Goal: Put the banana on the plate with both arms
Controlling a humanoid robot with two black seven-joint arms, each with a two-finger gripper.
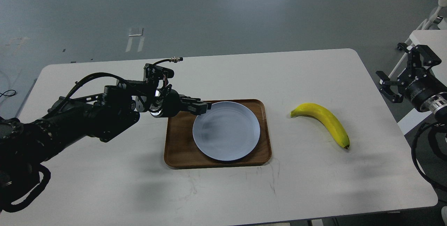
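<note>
nearest the viewpoint lies bare white table (pixel 223 191), with the left arm entering low from the left edge.

next in depth, the brown wooden tray (pixel 181 149) sits near the table's middle and carries the plate (pixel 227 138), which is empty. the left gripper (pixel 204 107) is extended sideways to the plate's upper-left rim; whether its fingers pinch the rim, or touch it at all, cannot be told from this angle.

at about the same depth, to the right of the tray and clear of it, the banana (pixel 324 123) lies flat on the table. its long axis runs diagonally: one end points up-left toward the tray, the small dark tip points down-right toward the table's near right corner. the curve bows upward and to the right.

further right and slightly farther back, the right gripper (pixel 401 79) hangs off the table's right edge, fingers spread apart, holding nothing.

key relation: the banana lies between the tray and the right gripper, nearer the right arm than the left. judged from this, the right arm is the one placed to pick; it would need to travel left and down, with its fingers set across the diagonal axis. the pick has not begun.
</note>
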